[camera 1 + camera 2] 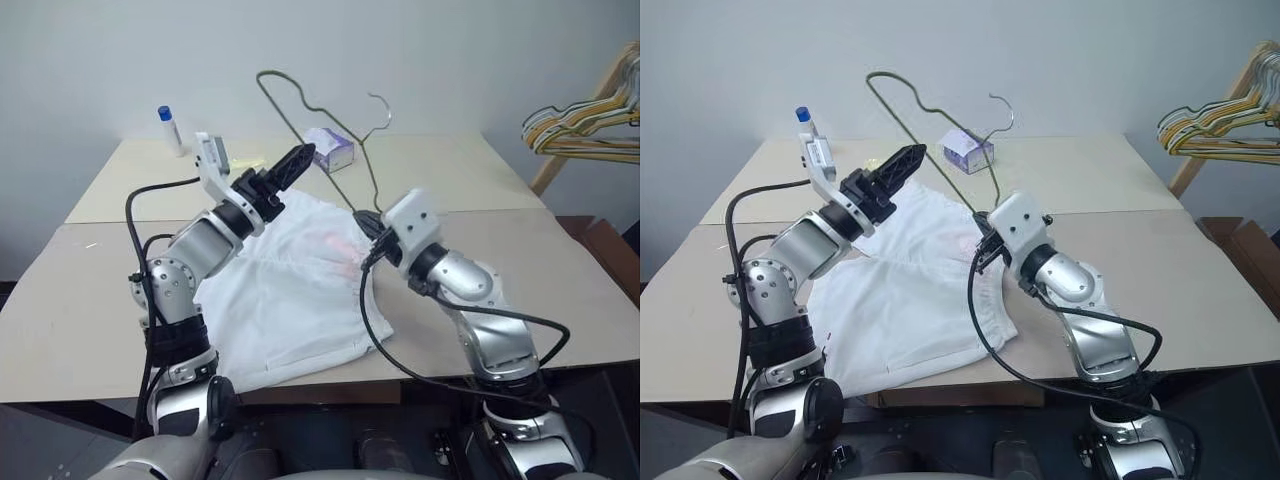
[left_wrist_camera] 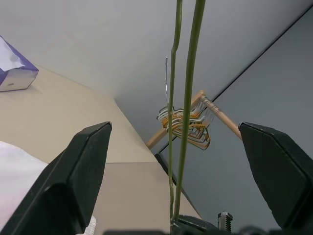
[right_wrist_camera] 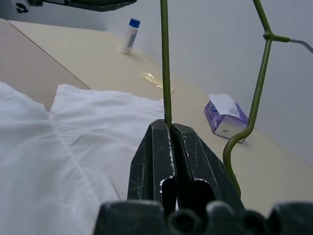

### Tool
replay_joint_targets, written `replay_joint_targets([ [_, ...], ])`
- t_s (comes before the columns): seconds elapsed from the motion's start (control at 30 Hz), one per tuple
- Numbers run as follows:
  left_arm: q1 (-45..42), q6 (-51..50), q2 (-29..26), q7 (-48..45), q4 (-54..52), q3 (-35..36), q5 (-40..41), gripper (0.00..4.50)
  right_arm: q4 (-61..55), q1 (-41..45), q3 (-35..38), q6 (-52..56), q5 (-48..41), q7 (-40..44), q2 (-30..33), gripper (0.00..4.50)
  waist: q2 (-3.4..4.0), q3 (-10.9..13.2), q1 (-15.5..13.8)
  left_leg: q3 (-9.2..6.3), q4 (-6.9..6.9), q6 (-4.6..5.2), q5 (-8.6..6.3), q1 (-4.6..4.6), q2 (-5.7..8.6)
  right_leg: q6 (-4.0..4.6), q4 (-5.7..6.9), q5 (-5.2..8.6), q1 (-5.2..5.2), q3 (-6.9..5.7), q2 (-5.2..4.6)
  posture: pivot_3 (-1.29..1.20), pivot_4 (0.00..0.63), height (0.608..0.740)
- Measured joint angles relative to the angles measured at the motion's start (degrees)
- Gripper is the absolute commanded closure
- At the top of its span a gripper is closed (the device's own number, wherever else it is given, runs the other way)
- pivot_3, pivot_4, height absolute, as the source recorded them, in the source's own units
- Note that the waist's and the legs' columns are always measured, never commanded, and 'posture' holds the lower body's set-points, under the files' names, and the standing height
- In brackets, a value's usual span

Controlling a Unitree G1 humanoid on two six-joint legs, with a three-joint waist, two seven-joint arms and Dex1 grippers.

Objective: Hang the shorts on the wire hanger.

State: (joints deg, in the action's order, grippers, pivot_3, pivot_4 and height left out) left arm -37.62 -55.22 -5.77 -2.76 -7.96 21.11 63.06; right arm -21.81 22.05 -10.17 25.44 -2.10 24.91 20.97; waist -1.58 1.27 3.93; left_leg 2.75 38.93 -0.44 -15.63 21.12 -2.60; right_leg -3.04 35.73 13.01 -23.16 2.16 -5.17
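The shorts lie spread flat on the tan table, in the centre of the left eye frame, with a faint pink patch near their upper right part. The right gripper, right of centre, is clenched on the wire hanger; the right wrist view shows both fingers pressed together on the wire's straight run. The hanger is lifted off the table and stands up tilted, its body rising toward the upper middle of the frame and its small hook curling at the upper right of the wire. The left gripper, left of centre, is released with fingers spread wide, holding nothing; in the left wrist view two runs of the wire pass between its fingers without touching them. A purple-and-white tissue box sits behind the hanger, a blue-capped bottle at the table's upper left, and a bundle of coloured hangers on a wooden rack at the upper right edge.
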Motion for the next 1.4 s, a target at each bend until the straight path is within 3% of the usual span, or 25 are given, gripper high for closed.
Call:
replay_joint_targets([
  [0.13,0.0,0.1,-0.3,0.0,0.0,-1.0,0.0,0.0,0.0,-0.3,-1.0,-4.2,2.0,0.5,1.0,4.44,0.0,0.0,0.0,0.0,0.0,0.0,0.0,-0.01,0.0,0.01,0.0,0.0,0.0,0.0,0.0,-0.05,0.0,0.74],
  [0.23,-0.1,0.1,-0.6,0.2,0.4,-1.5,-0.1,0.56,0.0,-0.9,-1.7,-6.5,3.4,0.9,1.7,4.5,0.0,0.0,0.1,0.0,0.0,0.0,0.0,-0.01,0.0,0.02,0.0,0.01,0.0,0.0,0.0,-0.05,0.0,0.74],
  [0.63,-0.6,1.7,-0.4,1.7,2.3,-1.2,1.0,4.49,0.7,-1.1,-2.8,-7.2,5.4,0.5,-0.3,4.5,-0.01,0.0,0.0,0.0,0.0,0.0,0.0,0.0,0.0,0.02,-0.02,0.0,0.0,0.0,0.0,-0.04,0.0,0.74],
  [0.8,-0.6,2.0,-0.4,1.6,2.0,-1.6,1.5,4.49,1.2,-1.1,-2.9,-6.7,5.8,0.3,-1.2,4.5,-0.02,0.0,0.0,-0.01,-0.01,0.0,0.0,-0.01,0.0,0.03,-0.02,0.0,0.01,0.0,0.0,-0.04,0.0,0.74],
  [0.93,-0.6,2.9,-0.9,1.4,1.9,-2.8,-0.1,4.5,1.2,-1.1,-3.2,-7.0,7.7,-0.2,-1.4,3.42,-0.02,0.0,0.0,0.0,0.0,0.0,0.0,-0.01,0.0,0.02,-0.02,0.0,0.01,-0.01,0.01,-0.04,0.0,0.74],
  [1.23,0.0,5.1,-3.2,-2.2,2.3,-4.5,-2.7,4.5,1.1,-1.0,-3.4,-12.0,9.6,1.5,0.3,0.25,-0.02,0.0,0.1,0.0,-0.01,0.0,0.0,-0.01,0.0,0.03,-0.03,0.0,0.01,-0.01,0.01,-0.04,0.0,0.74],
  [1.27,0.0,5.1,-4.1,-3.1,2.6,-4.5,-3.0,4.5,0.9,-1.0,-2.6,-11.6,7.9,2.7,0.3,0.04,-0.02,0.0,0.1,0.0,-0.02,0.0,0.0,-0.01,0.0,0.03,-0.03,0.0,0.01,-0.01,0.01,-0.04,0.0,0.74],
  [1.4,0.0,4.7,-11.5,-13.5,3.7,-4.4,-2.6,4.5,-2.9,-0.5,4.9,-2.7,-7.8,11.9,3.9,0.04,-0.02,0.0,0.1,-0.01,-0.03,0.0,0.0,0.0,-0.02,0.03,-0.05,0.01,0.01,-0.04,0.01,-0.04,0.0,0.74],
])
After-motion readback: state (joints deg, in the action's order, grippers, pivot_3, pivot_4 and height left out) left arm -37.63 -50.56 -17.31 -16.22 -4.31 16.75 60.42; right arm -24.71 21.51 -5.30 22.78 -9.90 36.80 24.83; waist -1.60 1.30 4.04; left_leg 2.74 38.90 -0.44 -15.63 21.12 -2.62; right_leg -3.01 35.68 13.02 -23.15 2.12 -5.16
